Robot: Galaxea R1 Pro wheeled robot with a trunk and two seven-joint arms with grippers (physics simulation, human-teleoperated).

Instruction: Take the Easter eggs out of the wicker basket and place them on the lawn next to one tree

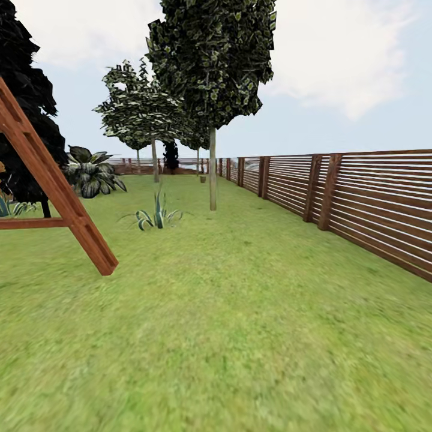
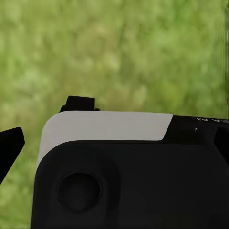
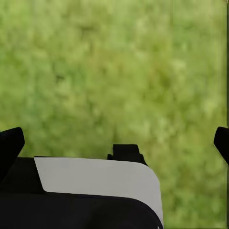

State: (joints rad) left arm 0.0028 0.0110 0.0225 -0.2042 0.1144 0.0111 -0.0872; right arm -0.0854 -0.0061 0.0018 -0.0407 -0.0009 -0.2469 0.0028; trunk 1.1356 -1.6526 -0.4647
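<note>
The Easter eggs are out of view, and the wicker basket is small and far off on the lawn. The lawn [image 1: 240, 336] stretches ahead as short mottled green grass. A tree [image 1: 212, 180] with a slim pale trunk and a dark leafy crown stands on it in the middle distance, near the fence. My left gripper [image 2: 114, 143] hangs open over blurred grass, one dark fingertip [image 2: 9, 148] at the picture's edge and nothing between the fingers. My right gripper [image 3: 114, 143] is open too, with its fingertips [image 3: 9, 145] far apart over grass. A white and black part of the robot's body lies under both.
A slatted brown wooden fence [image 1: 360, 198] runs along the right side. A slanted red-brown wooden frame [image 1: 60, 198] stands at the near left. A spiky plant [image 1: 157, 217] and a broad-leaved bush [image 1: 93, 174] grow further back, with more trees [image 1: 155, 162] behind.
</note>
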